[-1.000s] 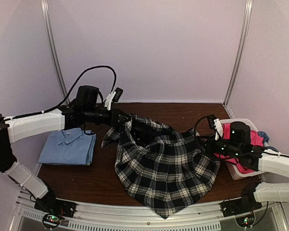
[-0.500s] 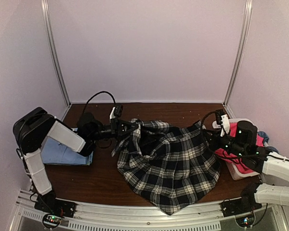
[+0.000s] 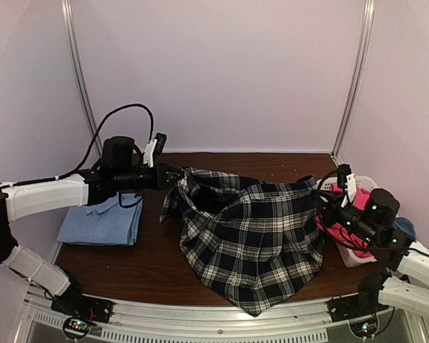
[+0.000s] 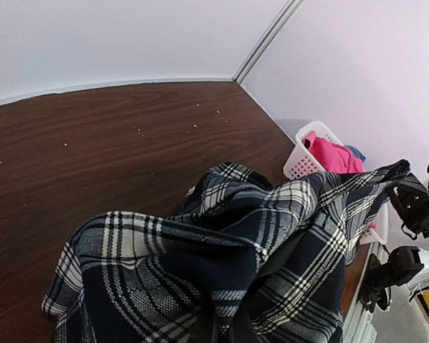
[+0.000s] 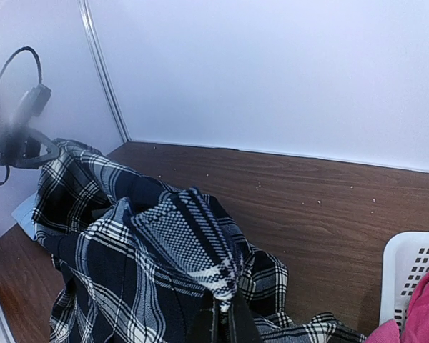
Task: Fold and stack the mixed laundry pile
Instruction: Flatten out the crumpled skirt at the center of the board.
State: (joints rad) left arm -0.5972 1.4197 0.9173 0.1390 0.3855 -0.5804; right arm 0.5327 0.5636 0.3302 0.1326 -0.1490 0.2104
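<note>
The plaid shirt (image 3: 254, 236) hangs unfolded beside the basket (image 4: 299, 163), pinched in the closed jaws of the left gripper (image 3: 173, 175) and right gripper (image 3: 320, 201). Far from the basket a light blue shirt (image 3: 100, 220) lies folded; pink trousers (image 4: 334, 155) sit inside it.

One plaid shirt (image 3: 250, 243), one blue shirt (image 3: 100, 221), one white basket (image 3: 349, 257).

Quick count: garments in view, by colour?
black-and-white plaid shirt: 1
light blue shirt, folded: 1
hot-pink garment, in the white basket: 1
duller blue cloth, at the basket's far side: 1
Total: 4 garments
</note>
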